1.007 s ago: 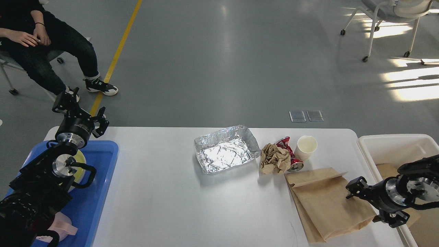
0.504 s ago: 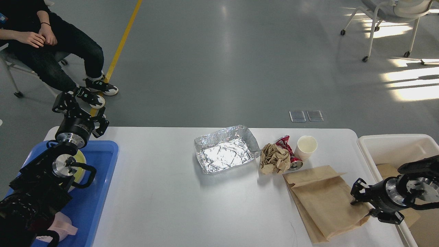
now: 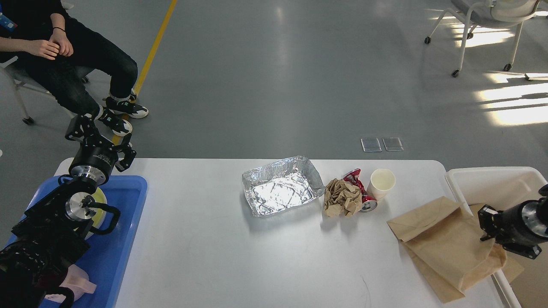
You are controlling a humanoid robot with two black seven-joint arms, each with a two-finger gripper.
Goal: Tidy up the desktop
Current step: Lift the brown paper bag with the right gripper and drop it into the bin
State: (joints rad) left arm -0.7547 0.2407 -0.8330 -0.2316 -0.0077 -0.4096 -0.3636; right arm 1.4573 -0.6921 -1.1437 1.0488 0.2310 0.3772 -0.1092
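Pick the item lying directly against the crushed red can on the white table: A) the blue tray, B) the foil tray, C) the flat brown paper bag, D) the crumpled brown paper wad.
D: the crumpled brown paper wad presses against the left side of the crushed red can, while the foil tray and the flat brown paper bag lie apart from it.

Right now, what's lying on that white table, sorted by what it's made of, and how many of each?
Paper: 3, the brown paper bag, the crumpled brown paper ball and the white paper cup.
Metal: 2, the foil tray and the crushed red can.
Total: 5 on the desktop, not counting the blue tray and what's in it; the bag's right end overhangs the white bin.
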